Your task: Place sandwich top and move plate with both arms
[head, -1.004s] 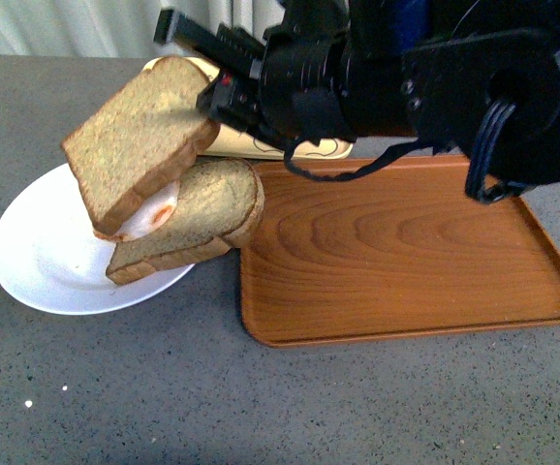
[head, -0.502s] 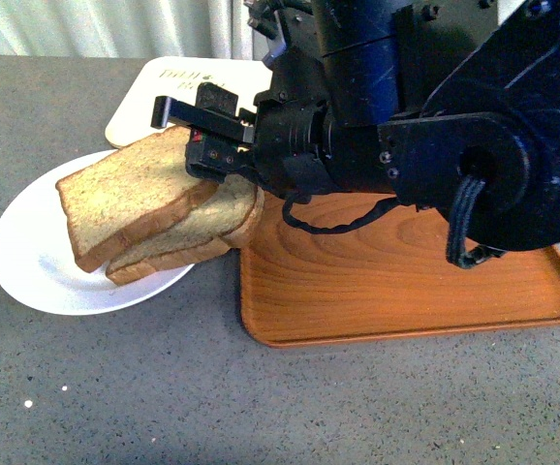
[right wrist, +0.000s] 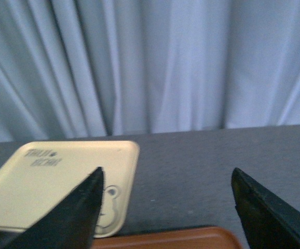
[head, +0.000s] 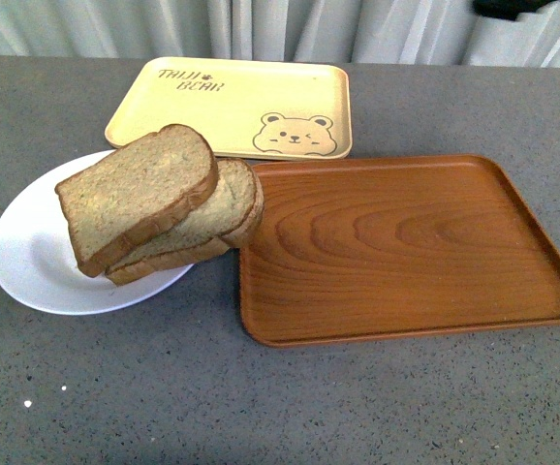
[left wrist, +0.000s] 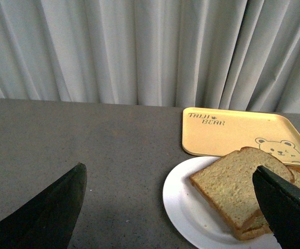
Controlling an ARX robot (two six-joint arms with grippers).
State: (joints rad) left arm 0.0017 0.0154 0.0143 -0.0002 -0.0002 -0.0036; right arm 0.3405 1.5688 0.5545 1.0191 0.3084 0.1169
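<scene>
On the plate, the sandwich top points its rounded end toward the bear tray; left fingers, right fingers apart.

Of the left hand, two fingers are visible. They are matte black, smooth and broad at the base, tapering to blunt wedge tips. The finger nearer the beige tray carries a thin, lighter grey edge line along its inner face. The right hand has fingers of the same black wedge form. In the front view, a black body fragment shows well to the right of the beige tray; its detail is too small to tell.
</scene>
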